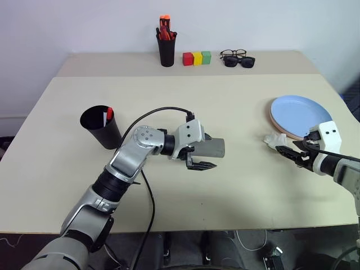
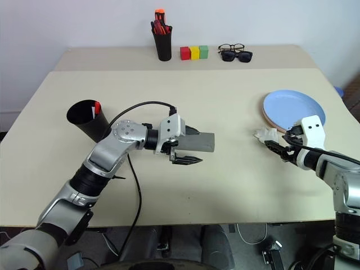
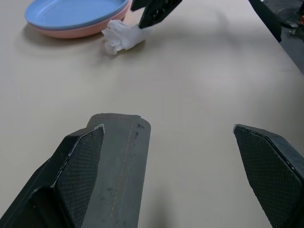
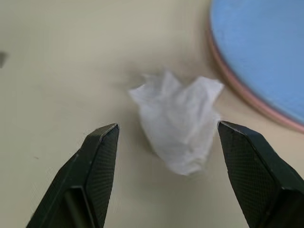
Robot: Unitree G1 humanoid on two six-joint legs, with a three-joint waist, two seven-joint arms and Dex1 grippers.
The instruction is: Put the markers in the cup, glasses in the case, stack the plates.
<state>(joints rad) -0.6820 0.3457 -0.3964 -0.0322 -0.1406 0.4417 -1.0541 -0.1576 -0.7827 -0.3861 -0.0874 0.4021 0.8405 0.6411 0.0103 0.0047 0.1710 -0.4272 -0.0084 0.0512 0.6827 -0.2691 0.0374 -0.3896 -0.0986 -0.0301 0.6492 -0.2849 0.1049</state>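
The cup (image 1: 102, 126) with a red marker (image 1: 109, 115) sits far left. The left gripper (image 1: 201, 163), jaws wide, rests beside the grey case (image 1: 212, 147). The plates (image 1: 298, 117) are stacked right, near the right gripper (image 4: 166, 180), jaws spread around a tissue (image 4: 179, 119).

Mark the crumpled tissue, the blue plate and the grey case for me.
crumpled tissue (image 4: 178, 121): right wrist view, middle of the wad.
blue plate (image 1: 298, 112): left eye view, centre of its face.
grey case (image 2: 199, 142): right eye view, its exposed side.
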